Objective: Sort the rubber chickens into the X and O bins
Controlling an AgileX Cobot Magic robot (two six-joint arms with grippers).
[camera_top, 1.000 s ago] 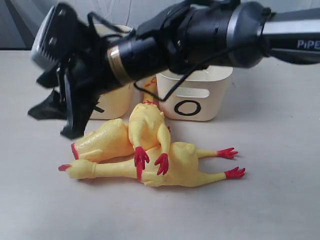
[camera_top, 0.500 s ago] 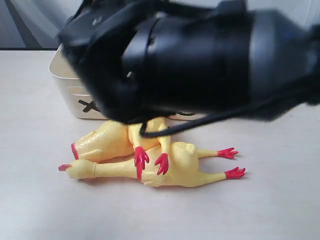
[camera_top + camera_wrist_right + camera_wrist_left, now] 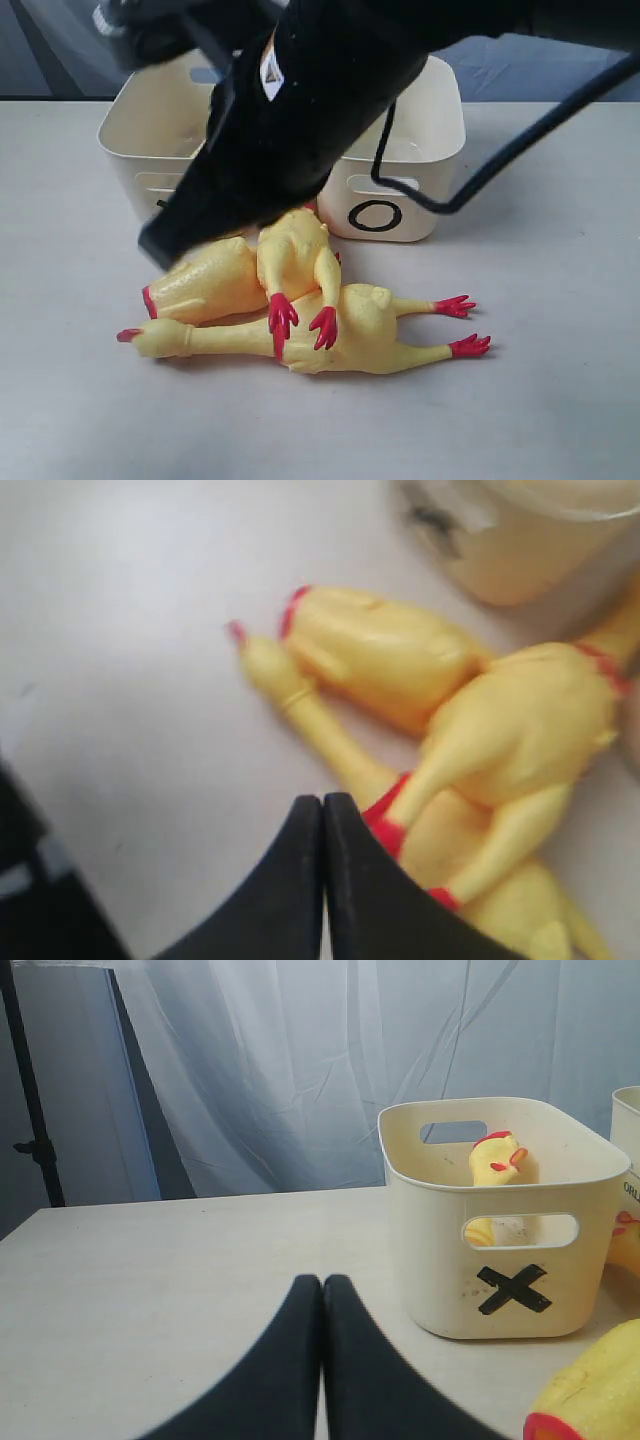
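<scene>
Three rubber chickens lie piled in front of the bins: one on the left (image 3: 205,282), one leaning up between the bins (image 3: 295,255), and a long one in front (image 3: 340,340). A fourth chicken (image 3: 500,1165) sits inside the X bin (image 3: 500,1280). The X bin (image 3: 130,150) is partly hidden behind my right arm, with the O bin (image 3: 400,205) beside it. My right gripper (image 3: 165,240) hangs shut and empty over the pile; its tips (image 3: 322,802) are well above the leaning chicken's red feet (image 3: 385,820). My left gripper (image 3: 322,1282) is shut and empty, low over the table, short of the X bin.
The black right arm (image 3: 330,90) and its cable (image 3: 480,180) cross in front of both bins. White curtains (image 3: 300,1060) hang behind the table. Part of a chicken's body (image 3: 590,1390) lies close to the left gripper.
The right arm has swung and tilted downward across the bins, bringing its gripper over the left of the pile. The chickens and bins have not moved.
</scene>
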